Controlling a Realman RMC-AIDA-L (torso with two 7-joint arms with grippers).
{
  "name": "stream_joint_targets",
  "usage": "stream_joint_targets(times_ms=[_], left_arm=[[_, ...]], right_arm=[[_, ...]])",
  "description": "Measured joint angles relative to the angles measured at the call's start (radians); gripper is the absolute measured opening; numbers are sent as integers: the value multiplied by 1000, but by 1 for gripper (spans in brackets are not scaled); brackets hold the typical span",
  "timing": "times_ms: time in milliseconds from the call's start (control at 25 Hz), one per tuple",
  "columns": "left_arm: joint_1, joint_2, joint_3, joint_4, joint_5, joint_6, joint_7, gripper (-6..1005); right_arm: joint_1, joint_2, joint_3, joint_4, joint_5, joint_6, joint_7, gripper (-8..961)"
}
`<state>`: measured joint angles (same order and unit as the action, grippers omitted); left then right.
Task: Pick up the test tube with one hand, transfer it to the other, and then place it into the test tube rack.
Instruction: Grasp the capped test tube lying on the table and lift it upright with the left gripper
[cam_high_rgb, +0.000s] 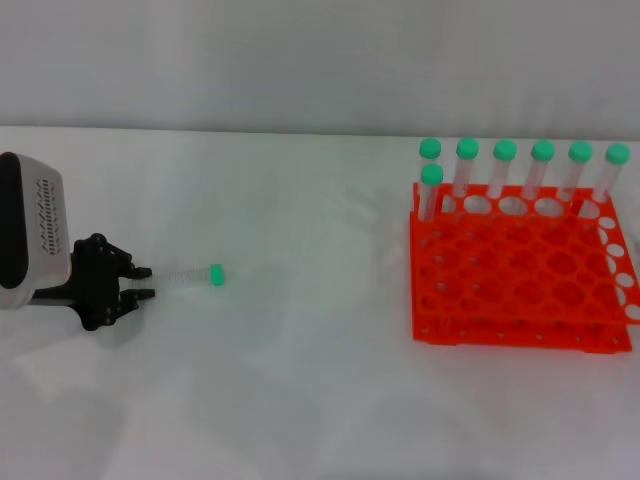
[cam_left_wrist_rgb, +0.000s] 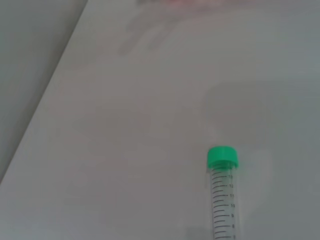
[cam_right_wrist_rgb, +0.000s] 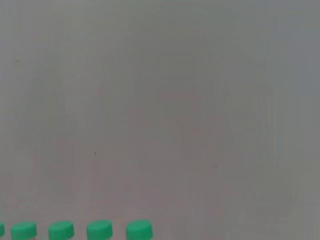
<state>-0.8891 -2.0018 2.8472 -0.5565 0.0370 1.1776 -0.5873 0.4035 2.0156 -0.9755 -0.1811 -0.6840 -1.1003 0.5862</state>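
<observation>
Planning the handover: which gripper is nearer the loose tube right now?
Left. The left gripper is at the clear end of the tube lying on the table. The right gripper is out of the head view; its camera sees only racked caps.

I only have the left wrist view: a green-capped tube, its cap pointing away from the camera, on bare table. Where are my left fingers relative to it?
Observer: In the head view, the left gripper is at the capless end of the test tube. Its fingers are apart, one on each side, and I cannot tell whether they touch it.
Operator: Where's the rack?
Observer: The test tube rack sits well off to the robot's right, the way the cap points.
Operator: And the right arm?
Observer: It is outside the head view. Its wrist camera shows only green caps along one edge.
</observation>
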Motion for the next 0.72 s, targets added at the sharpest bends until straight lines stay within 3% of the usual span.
stream_joint_targets(times_ms=[120,520,720], left_arm=[[4,0,0,2,-12,1,0,240],[-4,-11,1,-133,-160,81,0,203],[-8,-42,0,-232,-313,159,0,204]], right_arm=[[0,0,0,0,0,0,7,777],[7,0,-8,0,0,1,9,771],[13,1,-18,0,-5,-7,9,768]])
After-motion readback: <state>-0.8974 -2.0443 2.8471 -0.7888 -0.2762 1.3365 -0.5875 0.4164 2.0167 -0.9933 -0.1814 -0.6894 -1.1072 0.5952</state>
